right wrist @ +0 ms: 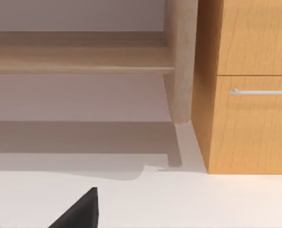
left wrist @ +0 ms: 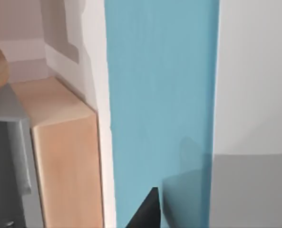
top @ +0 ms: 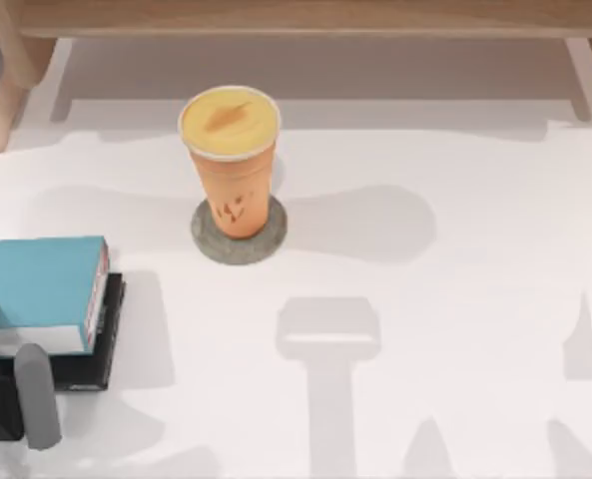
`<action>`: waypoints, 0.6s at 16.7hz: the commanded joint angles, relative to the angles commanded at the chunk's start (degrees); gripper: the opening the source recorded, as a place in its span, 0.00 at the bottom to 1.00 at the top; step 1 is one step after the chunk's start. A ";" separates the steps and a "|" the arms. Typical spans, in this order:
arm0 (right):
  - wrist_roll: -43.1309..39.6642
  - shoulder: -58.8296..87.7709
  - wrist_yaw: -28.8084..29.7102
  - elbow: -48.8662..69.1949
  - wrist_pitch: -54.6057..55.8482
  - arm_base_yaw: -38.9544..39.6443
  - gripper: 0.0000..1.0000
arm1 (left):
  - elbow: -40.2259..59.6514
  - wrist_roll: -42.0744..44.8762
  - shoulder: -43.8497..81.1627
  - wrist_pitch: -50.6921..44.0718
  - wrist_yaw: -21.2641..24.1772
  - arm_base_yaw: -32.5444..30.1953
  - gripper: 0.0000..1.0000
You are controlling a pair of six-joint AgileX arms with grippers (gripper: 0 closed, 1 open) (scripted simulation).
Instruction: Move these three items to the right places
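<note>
AgileX pair at a white table (top: pixel 455 299), seen from above: the orange drink cup (top: pixel 232 165) stands upright on the round grey coaster (top: pixel 239 232), well ahead of the left gripper (top: pixel 21 399) and somewhat to its right. The light-blue book (top: pixel 38 292) lies flat on the flat black book (top: pixel 101 344), directly ahead of that gripper and close to it. In the left wrist view the blue cover (left wrist: pixel 160 95) runs as a long band straight out from the gripper, so the book's long axis appears to lie in line with the jaws' reach rather than across it. How wide the left jaws stand, and whether they touch the book, cannot be told. The right wrist view looks over bare table toward a wooden cabinet (right wrist: pixel 250 85) with a drawer handle (right wrist: pixel 262 91); the state of the right arm's jaws cannot be told either.

By this reading, all 3 items sit in place. The left arm is the nearer to the stacked books.
</note>
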 joint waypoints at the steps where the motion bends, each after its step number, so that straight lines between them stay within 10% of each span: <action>1: 0.00 0.00 0.00 0.00 0.00 0.00 1.00 | 0.63 0.16 -0.25 0.23 0.01 0.30 0.00; 10: 0.00 0.00 0.00 0.00 0.00 0.00 1.00 | 0.44 0.04 4.97 4.53 -0.01 -0.06 0.00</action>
